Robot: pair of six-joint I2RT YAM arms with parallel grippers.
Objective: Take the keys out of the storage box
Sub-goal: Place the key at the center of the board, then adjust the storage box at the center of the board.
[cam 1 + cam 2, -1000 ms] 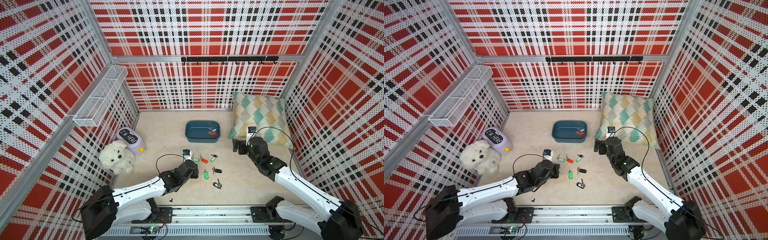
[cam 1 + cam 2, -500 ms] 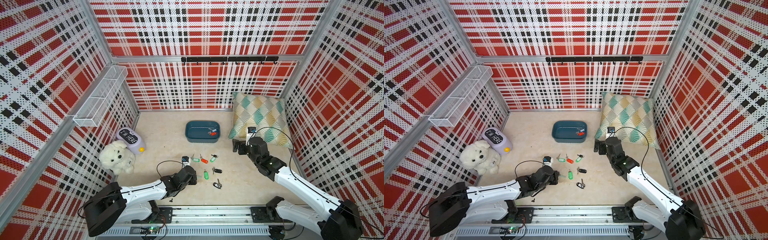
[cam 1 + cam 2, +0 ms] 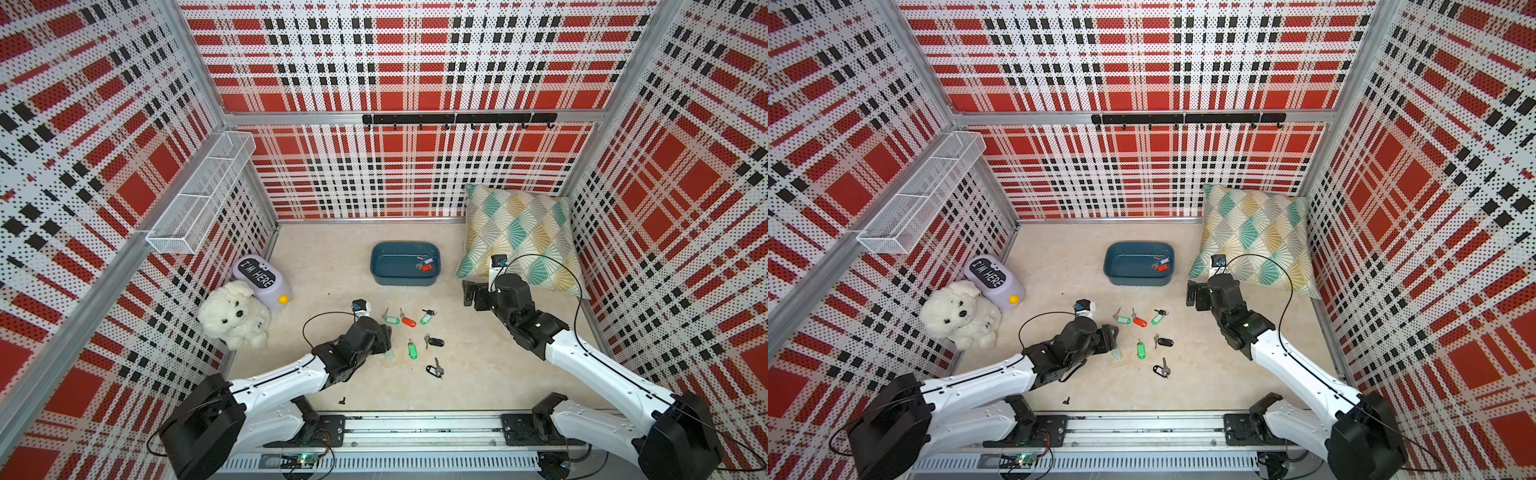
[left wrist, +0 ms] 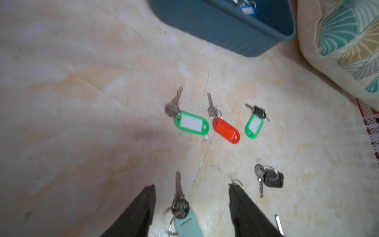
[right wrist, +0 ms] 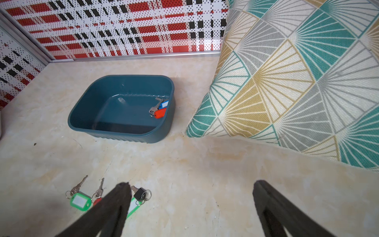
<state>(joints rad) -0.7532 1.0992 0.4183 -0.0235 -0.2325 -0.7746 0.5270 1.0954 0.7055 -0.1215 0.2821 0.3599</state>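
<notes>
The storage box (image 3: 390, 266) (image 3: 1125, 266) (image 5: 123, 110) is a shallow teal tub near the back of the floor. Two keys, with a blue and a red tag (image 3: 424, 264) (image 3: 1161, 264) (image 5: 160, 109), lie in its right end. Several more keys lie on the floor in front, with green (image 3: 391, 320), red (image 3: 408, 321) and black (image 3: 434, 342) tags. My left gripper (image 3: 384, 337) (image 4: 192, 185) is open, and a pale-tagged key (image 4: 180, 205) (image 3: 390, 354) lies loose on the floor between its fingers. My right gripper (image 3: 471, 293) (image 5: 190, 184) hovers open and empty beside the box.
A patterned pillow (image 3: 519, 237) leans in the back right corner. At the left wall sit a white plush dog (image 3: 232, 313) and a lilac "I'M HERE" gadget (image 3: 259, 278). A wire basket (image 3: 199, 195) hangs above them. A small black bit (image 3: 341, 401) lies near the front rail.
My left gripper moved a little to the left and opened, leaving the pale-tagged key on the floor. The right arm has not moved.
</notes>
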